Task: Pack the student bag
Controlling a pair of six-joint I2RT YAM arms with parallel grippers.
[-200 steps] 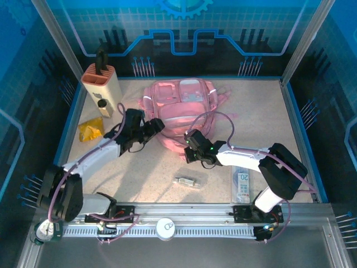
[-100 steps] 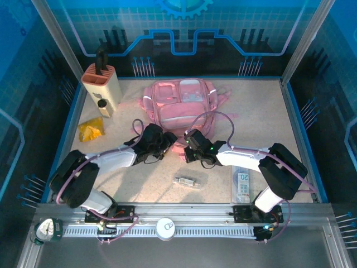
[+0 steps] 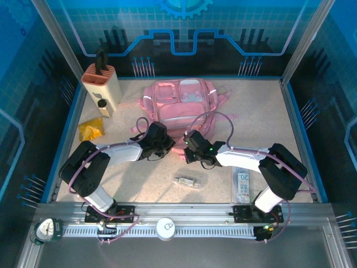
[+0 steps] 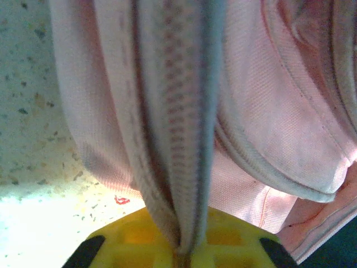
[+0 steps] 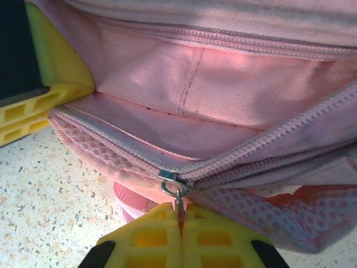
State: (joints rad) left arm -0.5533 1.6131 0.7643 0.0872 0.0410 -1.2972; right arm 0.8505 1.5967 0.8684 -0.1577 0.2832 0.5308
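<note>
The pink student bag (image 3: 181,103) lies at the back middle of the table, its near edge between both grippers. My left gripper (image 3: 165,142) is shut on a fold of the bag's zip edge (image 4: 178,167), pinched between the yellow fingers (image 4: 134,237). My right gripper (image 3: 188,149) is shut on the metal zip pull (image 5: 179,196) of the bag, at the end of a partly open pocket whose pink lining (image 5: 184,134) shows. The left gripper's yellow finger (image 5: 39,89) appears at the left of the right wrist view.
A beige holder with a pink top (image 3: 101,86) stands at the back left, a yellow packet (image 3: 90,129) lies in front of it. A small grey item (image 3: 187,181) lies near the front middle. A clear packet with a printed card (image 3: 242,184) lies at the front right.
My left arm moved down and a little right at the bag's near edge and its gripper closed on the zip edge. The right gripper stayed on the zip pull.
</note>
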